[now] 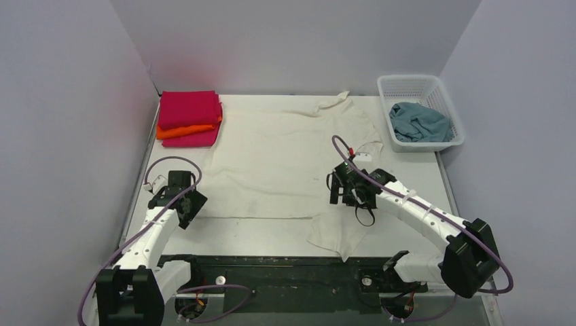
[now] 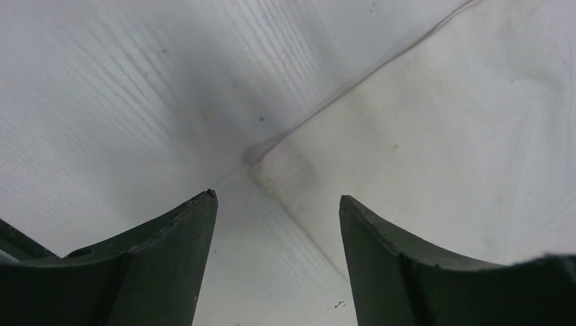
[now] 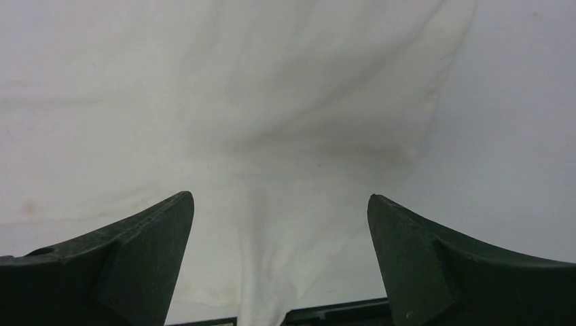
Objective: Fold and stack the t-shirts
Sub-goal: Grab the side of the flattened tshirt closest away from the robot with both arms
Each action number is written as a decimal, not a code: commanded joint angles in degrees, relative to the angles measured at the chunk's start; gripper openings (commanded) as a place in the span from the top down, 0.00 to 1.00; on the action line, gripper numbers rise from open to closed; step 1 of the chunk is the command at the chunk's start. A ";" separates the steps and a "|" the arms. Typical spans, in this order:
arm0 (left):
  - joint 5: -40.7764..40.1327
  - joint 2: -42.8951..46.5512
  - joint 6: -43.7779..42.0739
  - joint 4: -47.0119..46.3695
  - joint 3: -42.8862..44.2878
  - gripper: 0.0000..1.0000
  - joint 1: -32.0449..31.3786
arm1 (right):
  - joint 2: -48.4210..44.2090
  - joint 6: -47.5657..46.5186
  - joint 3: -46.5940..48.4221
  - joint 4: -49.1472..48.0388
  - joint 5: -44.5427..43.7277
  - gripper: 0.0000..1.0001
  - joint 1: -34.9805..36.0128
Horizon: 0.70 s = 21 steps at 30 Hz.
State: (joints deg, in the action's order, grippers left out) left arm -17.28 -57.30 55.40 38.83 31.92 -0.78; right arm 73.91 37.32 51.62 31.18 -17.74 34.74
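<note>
On the white surface lies a cream t-shirt; the left pincer and right pincer are both open.

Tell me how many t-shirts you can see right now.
5. Cream t-shirt spread across the table; grey-blue t-shirt crumpled in the basket; far-left stack: top magenta t-shirt, orange t-shirt, bottom magenta t-shirt. More could hide in the stack or basket.

Orange tee mostly under magenta tee

Cream t-shirt spread flat — left gripper by its corner, right gripper at its edge
</note>
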 commanded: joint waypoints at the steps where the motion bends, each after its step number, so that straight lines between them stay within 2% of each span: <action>1: 3.51 -3.31 1.62 -9.04 -0.90 0.30 1.86 | -7.30 4.81 -6.89 2.75 3.12 0.06 4.13; 7: 5.91 -9.76 2.73 -14.46 -3.61 0.53 2.83 | -16.60 7.73 -12.81 3.17 6.57 0.06 7.11; 13: 5.42 -11.04 2.71 -14.39 -4.97 0.58 2.89 | -20.30 8.73 -14.52 6.85 6.77 0.06 7.55; 15: 5.08 -10.89 2.71 -14.50 -5.59 0.66 2.89 | -20.52 9.07 -14.86 7.49 7.09 0.06 7.89; 16: 5.13 -10.81 2.75 -14.58 -5.89 0.79 2.89 | -20.54 9.10 -15.01 7.67 7.23 0.07 8.37; 18: 5.10 -10.40 2.94 -14.43 -6.06 0.96 2.89 | -20.32 8.60 -14.86 8.38 8.10 0.10 10.06; 21: 4.51 -9.60 2.71 -13.64 -5.68 1.00 2.89 | -18.60 8.16 -14.45 9.90 7.72 0.16 15.00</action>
State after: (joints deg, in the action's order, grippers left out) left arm -12.84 -66.52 58.04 23.68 27.99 1.98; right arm 53.89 45.23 36.99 36.71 -10.07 45.17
